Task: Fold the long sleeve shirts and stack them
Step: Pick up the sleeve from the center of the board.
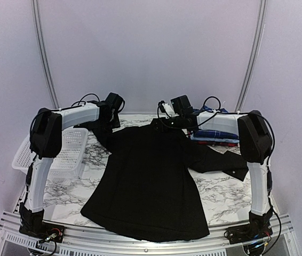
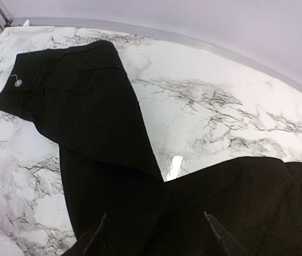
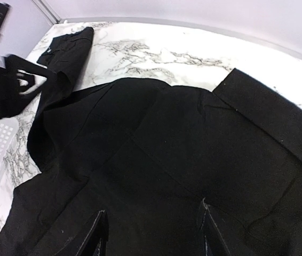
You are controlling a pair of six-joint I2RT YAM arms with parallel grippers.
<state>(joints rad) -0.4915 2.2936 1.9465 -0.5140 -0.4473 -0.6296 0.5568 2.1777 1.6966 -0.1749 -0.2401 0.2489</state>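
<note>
- black shirt (image 1: 148, 181) lies spread out flat in the middle of the top view, hem toward the bottom edge, collar end up top between the two arms
- left sleeve (image 2: 71, 96) runs off toward the upper left and is bent over itself, cuff (image 2: 17, 82) with its small button at the far left of the left wrist view; right sleeve (image 1: 220, 160) sticks out to the right, straight-ish
- left gripper (image 2: 156, 240) hangs over the shoulder on that side; fingers stand about halfway apart with only flat cloth showing between them, so I'd say it holds nothing
- right gripper (image 3: 151, 237) is the same deal near the collar; jaws partly apart, no cloth bunched or pinched that I can see
- stack (image 1: 215, 134) of folded blue and red shirts sits at the right, just past the right sleeve; basket (image 1: 68, 144) is on the left of the table (image 1: 220, 197)
- my read: the lay-it-flat step looks about finished and no fold is in yet; both sleeves are out
- next move probably calls for pinching a sleeve near the cuff and bringing it across the body; the bent one needs a clean single-layer grab or it'll drag a lump along
</note>
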